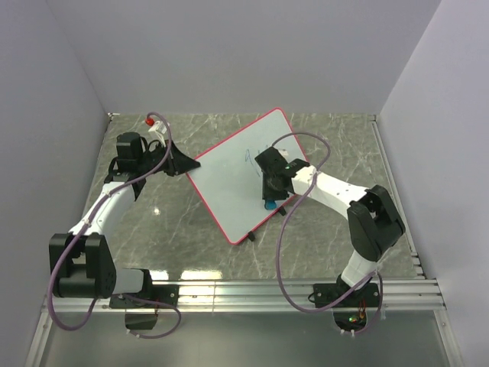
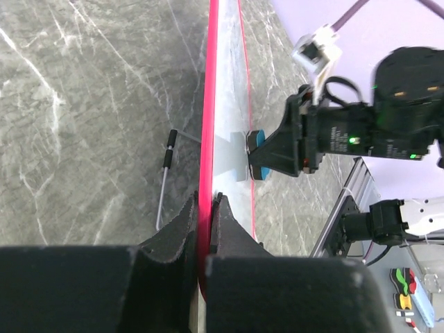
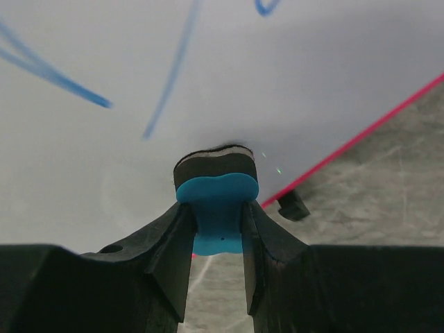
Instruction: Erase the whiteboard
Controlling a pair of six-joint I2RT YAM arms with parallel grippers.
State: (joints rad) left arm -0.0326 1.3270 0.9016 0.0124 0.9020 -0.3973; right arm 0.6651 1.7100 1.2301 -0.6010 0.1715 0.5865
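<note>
The whiteboard (image 1: 229, 183) lies mid-frame over the worktop (image 1: 191, 245), with blue marks (image 3: 166, 76) on it. The left end effector (image 2: 205, 208) is clamped on its red edge. The right end effector (image 3: 216, 222) is clamped on a blue eraser (image 3: 216, 194), held against the board's face.

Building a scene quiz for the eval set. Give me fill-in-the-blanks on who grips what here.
1. The left gripper is shut on the red frame of the ____.
2. The right gripper holds a blue ____ against its white surface.
3. The strokes not yet wiped are ____ in colour.
Missing words: whiteboard; eraser; blue.
</note>
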